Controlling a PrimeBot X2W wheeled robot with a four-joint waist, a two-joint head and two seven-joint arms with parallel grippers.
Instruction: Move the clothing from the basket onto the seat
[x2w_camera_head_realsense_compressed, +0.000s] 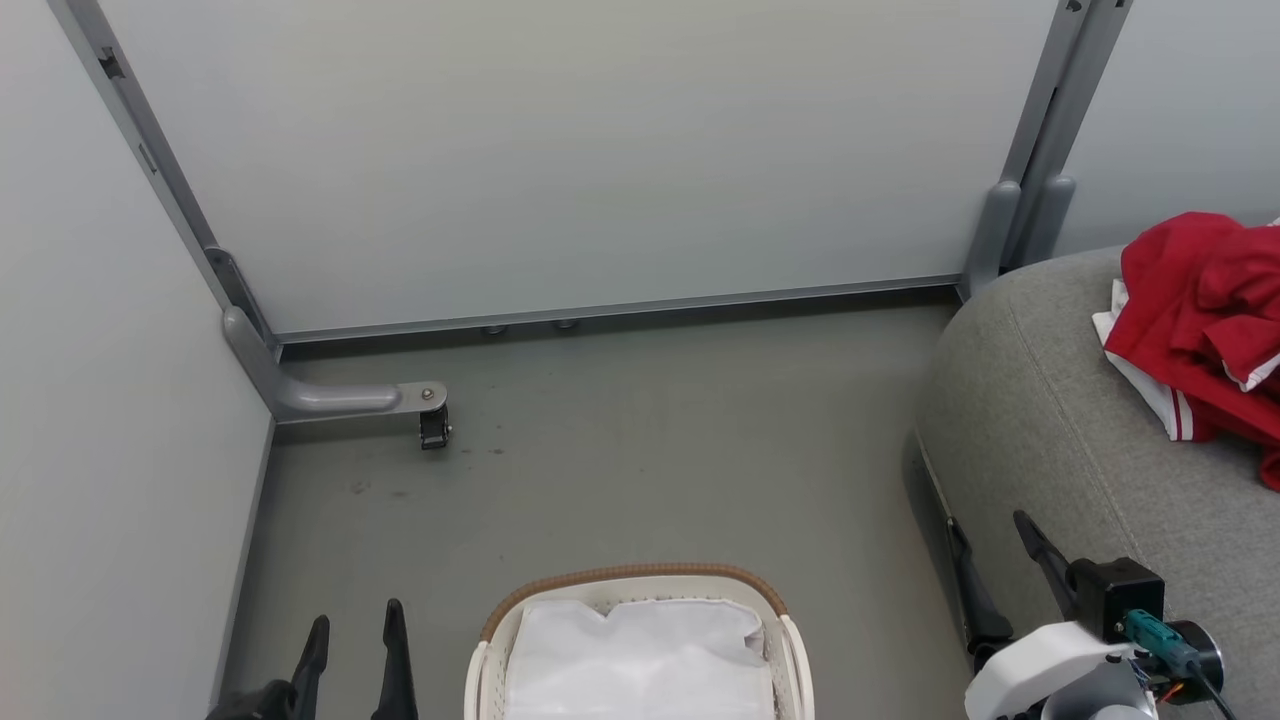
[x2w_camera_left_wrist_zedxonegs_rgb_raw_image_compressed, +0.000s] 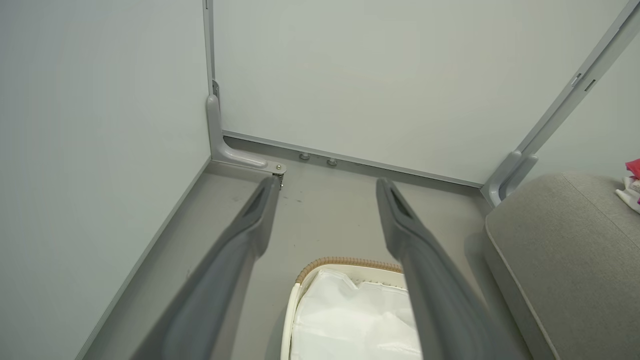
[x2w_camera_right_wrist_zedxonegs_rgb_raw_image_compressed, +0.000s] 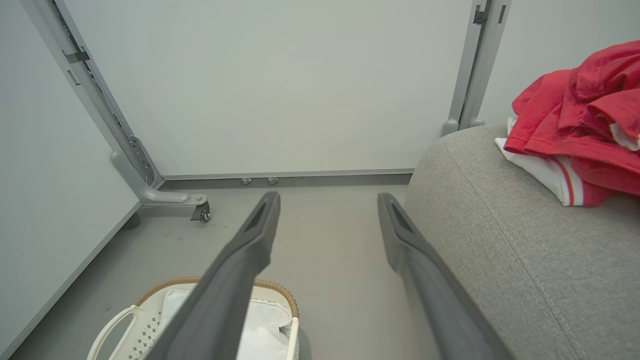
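Left gripper (x2w_camera_head_realsense_compressed: 356, 612) and right gripper (x2w_camera_head_realsense_compressed: 985, 520) gape wide and empty flanking the basket (x2w_camera_head_realsense_compressed: 640, 577), clothing (x2w_camera_head_realsense_compressed: 1200, 320) lies on the seat (x2w_camera_head_realsense_compressed: 1030, 430) right of the basket, so you just check its liner (x2w_camera_head_realsense_compressed: 640, 655) hides nothing.

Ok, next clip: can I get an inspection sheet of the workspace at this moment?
Surface: grey floor, a few small dark marks.
Job's things: red clothing heaped on the grey seat; basket on the floor, with the white liner sheet in the part that shows and no red seen there.
Clutter: nothing seen.
Grippers: left gripper and right gripper both have jaws open and hold nothing; the right one is beside the seat's edge.
Cables: black cable with a teal connector at the right wrist.
Surroundings: pale partition panels on grey frames, with one caster foot.
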